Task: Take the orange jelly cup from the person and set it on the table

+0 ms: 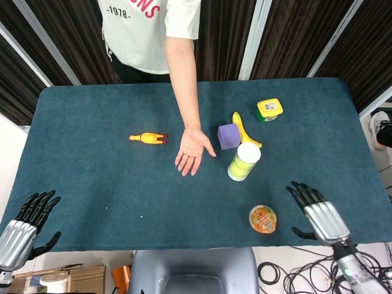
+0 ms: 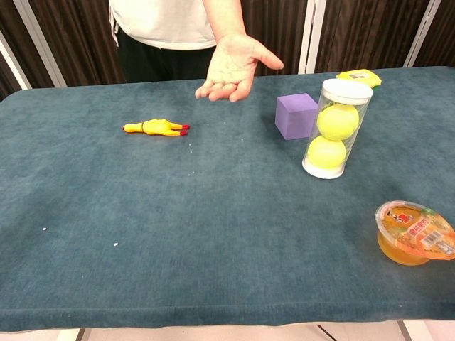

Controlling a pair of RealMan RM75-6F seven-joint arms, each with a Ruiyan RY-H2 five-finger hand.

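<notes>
Jelly cup (image 1: 263, 219) sitting on the bench (image 1: 92, 177) at 6 o'clock from the ball tube (image 1: 244, 162), right robot hand (image 1: 320, 211) lying at the cup's 3 o'clock, apart from it

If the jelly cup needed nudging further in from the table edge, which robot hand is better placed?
The right robot hand. It hovers open just beside the orange jelly cup near the table's front edge, while the left robot hand sits open at the far front-left corner, across the table.
</notes>
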